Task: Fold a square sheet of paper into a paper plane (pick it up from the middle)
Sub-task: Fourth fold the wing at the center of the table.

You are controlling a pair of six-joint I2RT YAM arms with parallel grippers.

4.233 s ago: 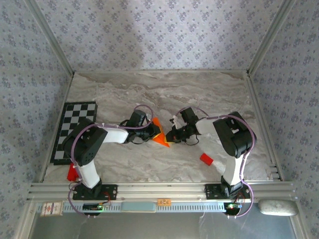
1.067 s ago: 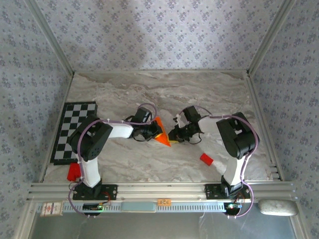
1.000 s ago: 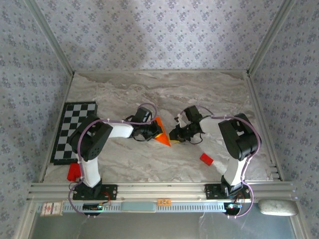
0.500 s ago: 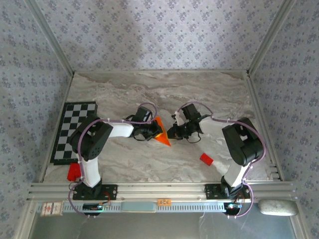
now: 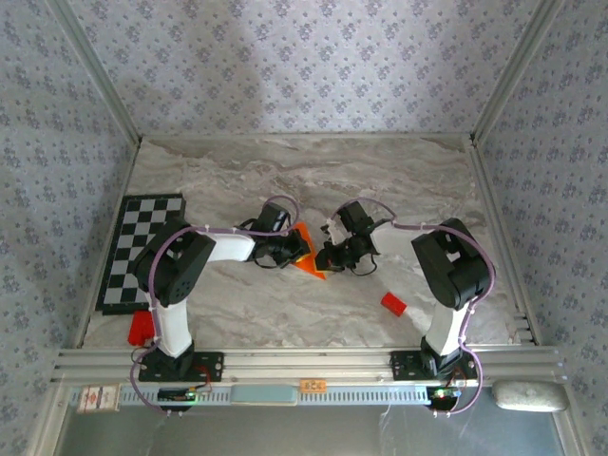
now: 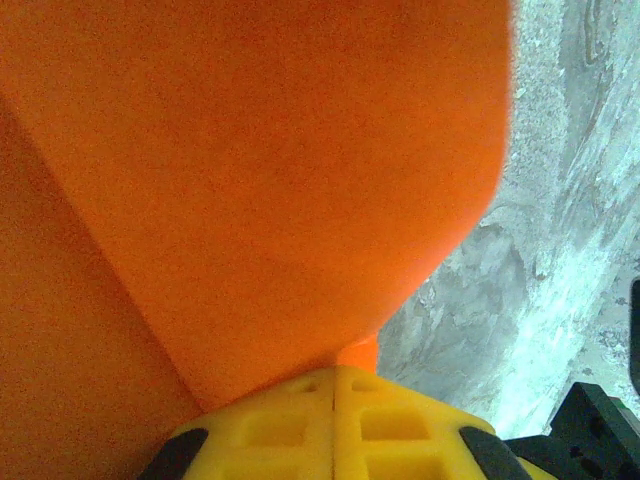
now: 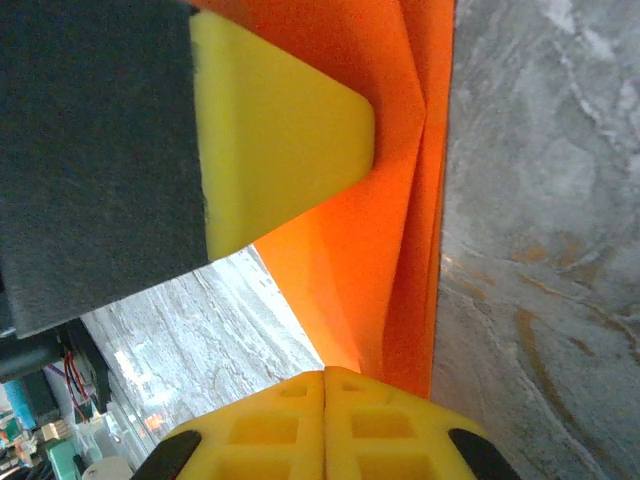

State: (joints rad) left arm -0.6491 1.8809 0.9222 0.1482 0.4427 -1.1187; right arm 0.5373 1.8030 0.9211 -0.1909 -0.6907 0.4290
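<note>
While creased, paper [image 6: 250,180] in left gripper [image 6: 335,375]

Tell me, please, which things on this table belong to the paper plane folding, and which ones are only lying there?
Belong to the job: orange paper, pinched by the left fingers and the right fingers.
Only lying about: checkerboard mat, right red block, left red block beside the left arm's base.
</note>
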